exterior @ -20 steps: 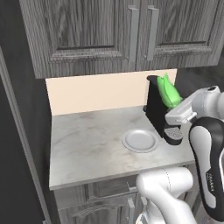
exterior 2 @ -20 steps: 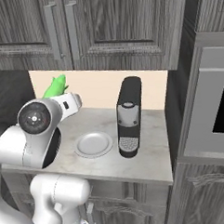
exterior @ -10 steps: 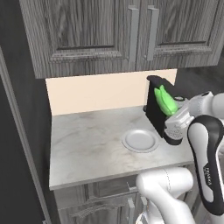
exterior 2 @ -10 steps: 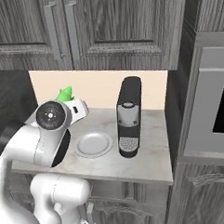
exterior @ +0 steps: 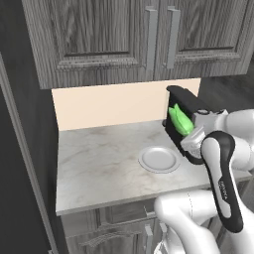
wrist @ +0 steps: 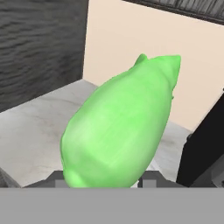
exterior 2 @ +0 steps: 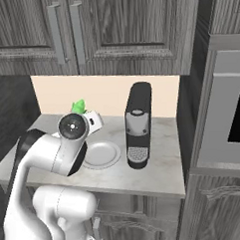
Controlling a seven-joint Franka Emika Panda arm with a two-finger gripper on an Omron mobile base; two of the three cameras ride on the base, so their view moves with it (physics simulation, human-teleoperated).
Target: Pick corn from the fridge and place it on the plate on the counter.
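Counter (exterior: 99,163), marbled stone: bare at left. Plate (exterior: 159,159): round, pale, nothing on it, mid-counter. Corn (exterior: 180,120): green cob, grasped between the fingers of the gripper (exterior: 191,135), held above and just right of the plate. Coffee machine (exterior 2: 138,125): black, beside the plate. Handling advice: centre the cob over the plate, lower it close, then release.

Two rear flanking views, shared counter (exterior: 99,158); close hand view.
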